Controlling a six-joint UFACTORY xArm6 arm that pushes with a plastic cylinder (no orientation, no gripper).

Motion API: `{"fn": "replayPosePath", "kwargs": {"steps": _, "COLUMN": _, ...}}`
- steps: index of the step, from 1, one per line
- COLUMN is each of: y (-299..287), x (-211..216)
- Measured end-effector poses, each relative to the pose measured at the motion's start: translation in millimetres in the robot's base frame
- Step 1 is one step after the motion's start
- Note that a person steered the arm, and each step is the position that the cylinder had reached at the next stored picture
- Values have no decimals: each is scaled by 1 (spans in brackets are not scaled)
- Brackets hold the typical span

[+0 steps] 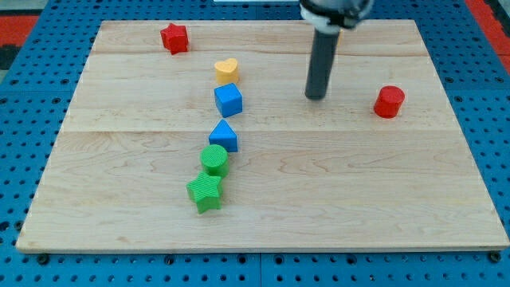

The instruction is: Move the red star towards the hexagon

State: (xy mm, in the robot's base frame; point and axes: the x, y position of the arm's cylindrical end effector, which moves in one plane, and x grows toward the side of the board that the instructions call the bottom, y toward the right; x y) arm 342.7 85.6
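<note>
Bench (pixel 351 199) is wooden and flat, carrying all the blocks. My tip (pixel 316 97) sits around 1 o'clock of centre; no pincer here, just a rod, so nothing opens or closes. Red cylinder (pixel 390 102) at 3 o'clock of the tip, nearby. Red star (pixel 174 37) at 10 o'clock, far corner. The star looks light, rigid and slidey: push its 9 o'clock face.

The arm (pixel 335 9) is cut off by the view's top edge, only its lowest part showing. The green star partly hides the green cylinder behind it.
</note>
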Motion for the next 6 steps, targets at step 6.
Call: {"fn": "replayPosePath", "kwargs": {"steps": 6, "y": -279, "x": -105}}
